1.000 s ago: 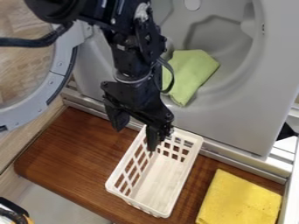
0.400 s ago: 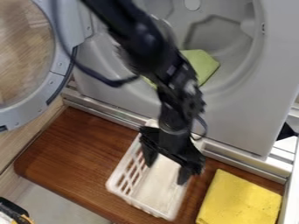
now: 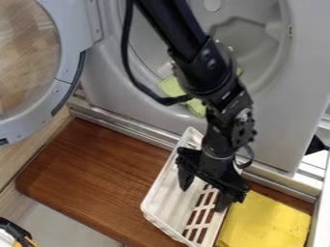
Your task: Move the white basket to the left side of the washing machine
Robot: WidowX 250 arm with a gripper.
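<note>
The black gripper [image 3: 205, 193] hangs over the white basket [image 3: 159, 195] on the brown wooden board, right of the view's middle. Its fingers are spread apart, one over the basket's inside and the other at the right wall. Whether the right finger touches that wall I cannot tell. The basket looks tipped to the right, with its slotted right wall facing up and its right side against the yellow cloth. Behind the board stands the grey washing machine [image 3: 155, 113]. Arm and gripper cover the basket's upper right part.
The yellow cloth [image 3: 268, 222] lies at the lower right of the wooden board [image 3: 90, 169]. A green cloth [image 3: 172, 87] rests in the machine's opening, partly behind the arm. The round door [image 3: 55, 94] stands open at the upper left, beside the board's left end.
The gripper has moved right and down, from the basket's back left corner to its right wall. The basket has shifted right and tilted over toward the yellow cloth.
</note>
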